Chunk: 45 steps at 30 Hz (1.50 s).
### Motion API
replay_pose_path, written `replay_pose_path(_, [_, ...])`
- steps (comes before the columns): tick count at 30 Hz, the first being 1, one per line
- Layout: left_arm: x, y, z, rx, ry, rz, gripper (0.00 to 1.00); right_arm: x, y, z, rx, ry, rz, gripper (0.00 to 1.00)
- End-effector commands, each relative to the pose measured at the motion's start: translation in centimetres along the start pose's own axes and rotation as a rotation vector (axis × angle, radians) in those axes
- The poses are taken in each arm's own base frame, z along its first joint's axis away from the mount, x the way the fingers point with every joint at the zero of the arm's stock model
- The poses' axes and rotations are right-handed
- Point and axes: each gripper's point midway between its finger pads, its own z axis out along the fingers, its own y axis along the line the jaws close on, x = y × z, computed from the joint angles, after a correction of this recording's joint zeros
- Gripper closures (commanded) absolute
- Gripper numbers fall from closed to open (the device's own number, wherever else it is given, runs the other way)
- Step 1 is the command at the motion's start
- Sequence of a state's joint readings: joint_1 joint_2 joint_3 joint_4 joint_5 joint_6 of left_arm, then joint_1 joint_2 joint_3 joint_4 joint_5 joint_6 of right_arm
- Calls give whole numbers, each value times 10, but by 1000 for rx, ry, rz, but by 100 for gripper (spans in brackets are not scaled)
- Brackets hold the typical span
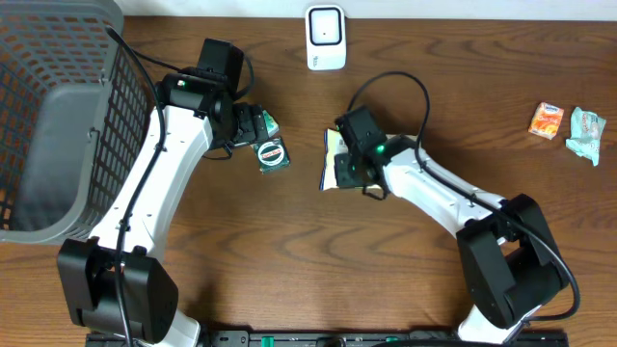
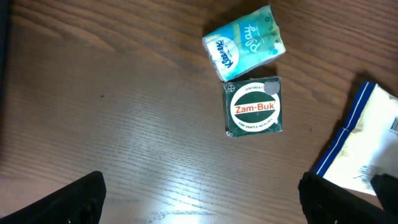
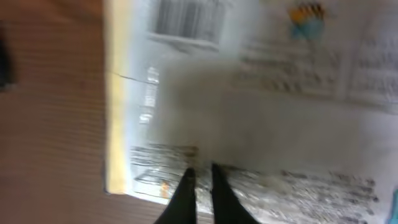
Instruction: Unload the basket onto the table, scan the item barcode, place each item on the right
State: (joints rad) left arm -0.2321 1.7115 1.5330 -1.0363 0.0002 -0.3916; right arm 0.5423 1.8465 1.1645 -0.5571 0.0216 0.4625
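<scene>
The right gripper [image 3: 199, 182] has its two dark fingers brought together at the flat white-and-pale-yellow paper packet with a blue side stripe [image 1: 332, 159]. The wrist view is blurred, so whether they have any hold on it, and how firm, cannot be told. The packet sits below the white box-shaped barcode scanner [image 1: 325, 37], near it but clearly apart, at mid-table. A printed black barcode [image 3: 186, 18] shows on the packet face that meets the wrist camera, at the end far from the fingers.

The left gripper [image 2: 200, 186] stands wide open, holding nothing, below and left of the scanner. It hangs over a green square Zam-Buk tin [image 2: 254, 107] and a teal soft tissue pack [image 2: 245, 42], which touch each other (neither looks to be the item to scan).

The step in hand is at the packet on the table; whether the scan itself is done cannot be told. The next move calls for opening the right gripper's fingers at the packet.
</scene>
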Motion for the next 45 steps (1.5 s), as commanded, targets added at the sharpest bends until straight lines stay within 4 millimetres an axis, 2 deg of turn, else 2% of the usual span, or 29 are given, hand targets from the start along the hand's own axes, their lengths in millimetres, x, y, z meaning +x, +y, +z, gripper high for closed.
replay_pose_path(1, [-3,2,-2,-8,-11,2,3,4,-11,4,59,-2,46,99])
replay_pose_path(6, [-3,2,-2,-8,-11,2,2,12,-7,-2,29,43,49,98])
replay_pose_path(8, [-3,2,-2,-8,-11,2,2,8,-11,-11,40,38,54,97])
replay_pose_path(12, [-3,2,-2,-8,-11,2,2,-9,-35,-48,114,-25,92,94])
replay_pose_path(16, [-3,2,-2,-8,-11,2,2,-26,-57,-74,136,-103,144,76])
replay_pose_path(18, [-3,2,-2,-8,-11,2,2,-38,-78,-86,140,-148,205,68])
replay_pose_path(20, [-3,2,-2,-8,-11,2,2,-45,-96,-89,150,-164,256,49])
replay_pose_path(22, [-3,2,-2,-8,-11,2,2,-48,-112,-90,151,-163,299,30])
replay_pose_path(26, [-3,2,-2,-8,-11,2,2,-49,-140,-84,114,-121,303,6])
replay_pose_path(27, [-3,2,-2,-8,-11,2,2,-49,-145,-81,97,-109,300,3])
replay_pose_path(29, [-3,2,-2,-8,-11,2,2,-49,-149,-75,38,-88,288,1])
replay_pose_path(34, [-3,2,-2,-8,-11,2,2,-48,-144,-58,-172,-35,193,1])
replay_pose_path(38, [-3,2,-2,-8,-11,2,2,-42,-150,-39,-264,12,234,1])
replay_pose_path(42, [-3,2,-2,-8,-11,2,2,-38,-139,-24,-443,39,207,1])
replay_pose_path(45, [-3,2,-2,-8,-11,2,3,-32,-136,-13,-502,67,200,1])
